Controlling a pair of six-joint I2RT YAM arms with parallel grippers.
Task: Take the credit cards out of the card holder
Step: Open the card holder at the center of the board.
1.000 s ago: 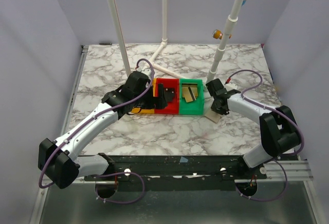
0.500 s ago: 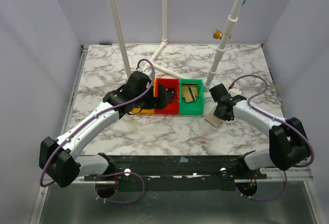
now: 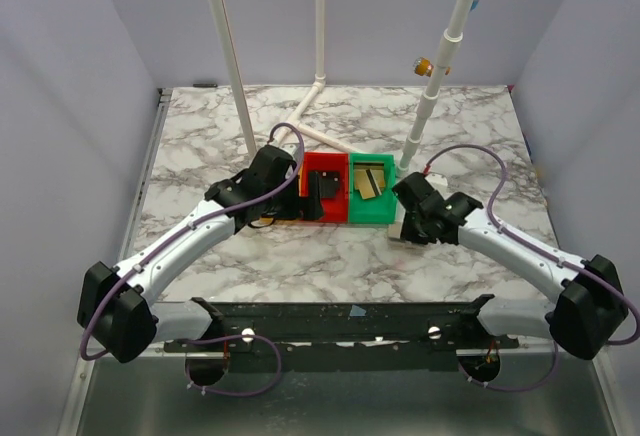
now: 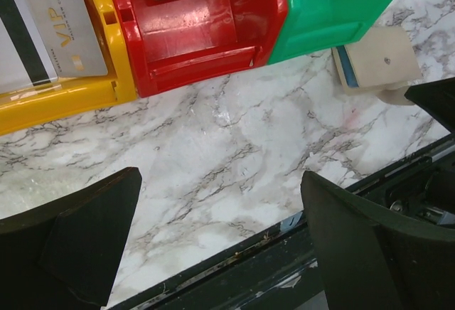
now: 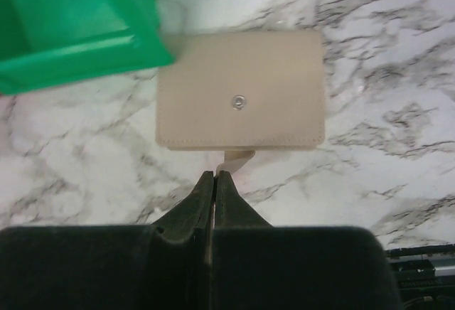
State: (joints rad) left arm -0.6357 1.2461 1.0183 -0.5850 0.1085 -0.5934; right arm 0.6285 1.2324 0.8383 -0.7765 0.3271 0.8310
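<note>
Tan, snapped closed: saw card holder (image 5: 240, 75) at 12 o'clock of right gripper (image 5: 214, 175), fingers pressed together; saw left gripper (image 4: 220, 182) spread wide.

Marble table (image 3: 300, 266), lavender walls (image 3: 60, 106)

The bench (image 3: 300, 256) is white marble with grey veins. Near its middle stand a yellow tray (image 4: 64, 97), a red tray (image 4: 199, 40) and a green tray (image 4: 334, 4). The card holder (image 5: 240, 89) is plain tan with a small silver stud, and the left wrist view shows a blue strip along one edge. In the yellow tray lie a silver-grey card (image 4: 60, 33) lettered in gold and a white card (image 4: 13, 65) with a black stripe. Gold-tan cards (image 3: 370, 181) lie in the green tray. The left claw (image 4: 220, 182) and right claw (image 5: 214, 176) are black.
</note>
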